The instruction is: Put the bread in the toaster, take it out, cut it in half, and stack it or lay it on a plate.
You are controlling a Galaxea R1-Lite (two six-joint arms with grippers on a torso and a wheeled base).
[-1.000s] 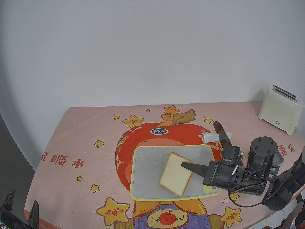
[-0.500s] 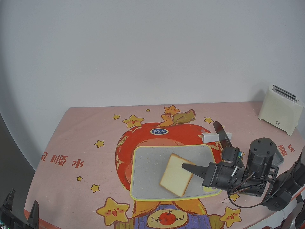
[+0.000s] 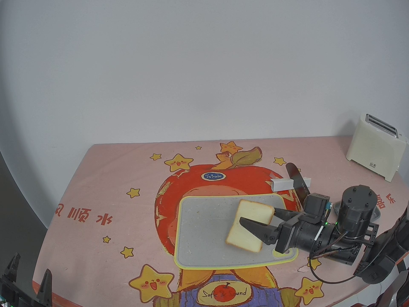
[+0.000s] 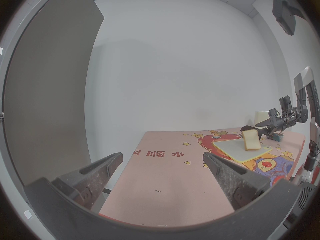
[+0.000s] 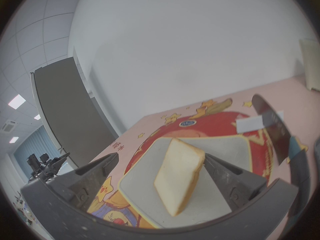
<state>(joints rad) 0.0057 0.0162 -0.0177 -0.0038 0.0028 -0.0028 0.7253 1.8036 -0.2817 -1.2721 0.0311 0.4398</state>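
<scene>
Since a second ago the right gripper [image 3: 259, 215] has rolled at the wrist, and its two fingers now stand on either side of the bread [image 3: 252, 211]. The bread has tipped up from a low lean to a steeper tilt and shifted slightly towards the gripper.

The pink table [image 3: 106, 184] spreads out ahead of both grippers. The grey cutting board [image 3: 200, 231] lies under the right gripper's fingertips, and the toaster [image 3: 377, 150] stands well behind its wrist, at the far corner. The slice stands on the board between the spread, unclenched fingers. In the right wrist view it [image 5: 176, 180] seems to lean on one finger [image 5: 226, 180], with the other well apart. The knife [image 3: 297, 178] rests across a small white block [image 3: 283, 184] just beyond the gripper's far side. The left gripper [image 3: 30, 265] hangs at the table's near corner, fingers parted and holding nothing
</scene>
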